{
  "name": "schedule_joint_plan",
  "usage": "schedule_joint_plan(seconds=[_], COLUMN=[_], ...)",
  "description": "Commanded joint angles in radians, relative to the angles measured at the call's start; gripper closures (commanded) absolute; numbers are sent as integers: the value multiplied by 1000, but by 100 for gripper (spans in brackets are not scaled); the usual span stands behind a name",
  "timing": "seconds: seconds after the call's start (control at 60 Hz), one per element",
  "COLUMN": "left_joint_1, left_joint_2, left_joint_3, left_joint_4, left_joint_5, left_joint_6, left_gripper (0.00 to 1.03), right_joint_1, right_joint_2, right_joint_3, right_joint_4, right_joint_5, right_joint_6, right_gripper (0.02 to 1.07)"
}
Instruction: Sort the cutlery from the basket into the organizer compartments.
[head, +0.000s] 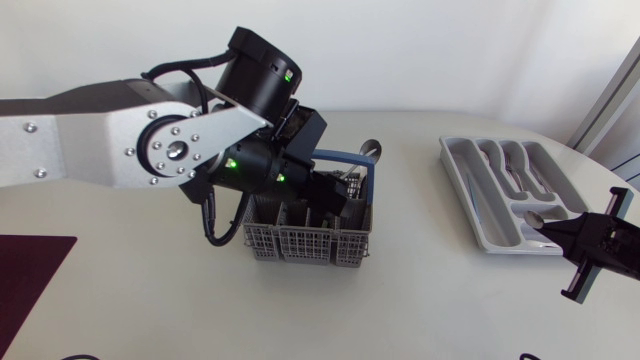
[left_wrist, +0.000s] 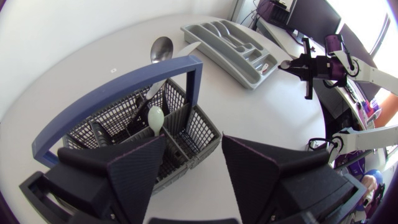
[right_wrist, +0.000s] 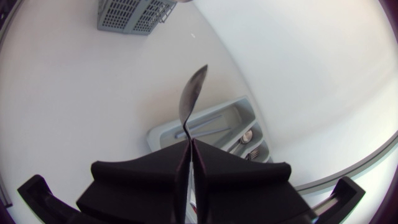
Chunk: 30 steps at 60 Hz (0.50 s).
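White surface (head: 420, 300) is carrying 1 grey basket (head: 300, 241), 1 grey organizer (head: 462, 190) | left claw (left_wrist: 193, 149) is hovering spread wide just above basket, gripping nothing | right claw (right_wrist: 188, 142) is pinching 1 spoon (right_wrist: 191, 93) by its handle, bowl sticking ahead, at organizer's end | second spoon (left_wrist: 160, 48) is poking out of basket

The white table (head: 420, 295) bore a grey mesh basket (head: 300, 242) near its middle, a grey organizer (head: 463, 190) toward its right edge, and a maroon mat (head: 30, 275) at its left edge.
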Motion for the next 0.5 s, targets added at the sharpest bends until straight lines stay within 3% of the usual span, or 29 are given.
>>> schedule_joint_plan(seconds=[0.0,0.35,0.483], left_joint_1=[-14,-23,-25], left_joint_2=[21,38,40], left_joint_3=[-24,-24,-24], left_joint_4=[14,20,18], left_joint_5=[-11,-34,-34], left_joint_6=[8,11,12], left_gripper=[41,41,41], right_joint_1=[-32,-107,-135], right_joint_2=[70,367,478], right_joint_3=[-19,64,134], right_joint_4=[64,336,385], right_joint_5=[-8,29,46], right_joint_6=[-63,-113,-141], right_gripper=[101,101,101])
